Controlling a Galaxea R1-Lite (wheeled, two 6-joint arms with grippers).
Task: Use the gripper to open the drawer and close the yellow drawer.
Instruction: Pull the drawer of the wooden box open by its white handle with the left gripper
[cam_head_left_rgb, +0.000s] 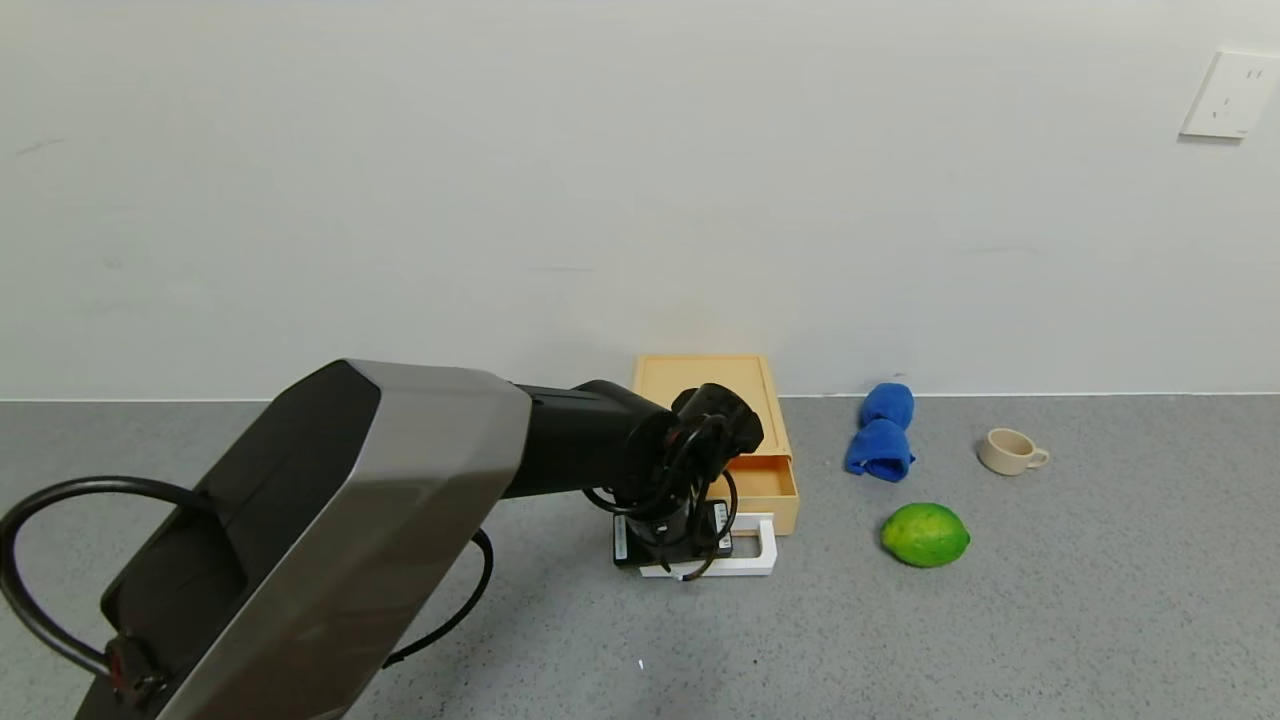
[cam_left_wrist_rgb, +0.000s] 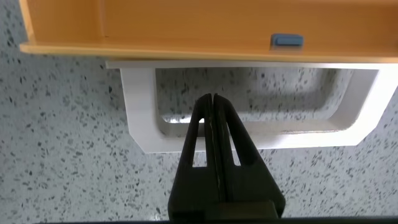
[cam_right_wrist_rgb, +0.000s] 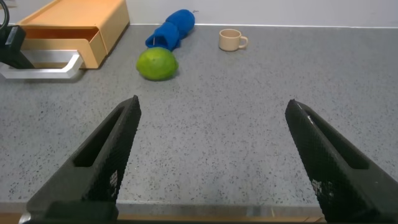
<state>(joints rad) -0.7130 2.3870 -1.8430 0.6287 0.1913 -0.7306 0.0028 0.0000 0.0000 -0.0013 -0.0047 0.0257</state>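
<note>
My left gripper is pressed shut with nothing between its fingers, its tips at the white handle. The drawer stands partly open, far on the tabletop. My right gripper hangs wide open, empty.

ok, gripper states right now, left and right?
Left gripper: jaws closed on nothing, tips over the white handle of the yellow drawer.
Right gripper: jaws open, empty, away from the drawer.

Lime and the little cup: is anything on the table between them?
No. In the head view, only bare grey table lies between the lime and the cup.
</note>
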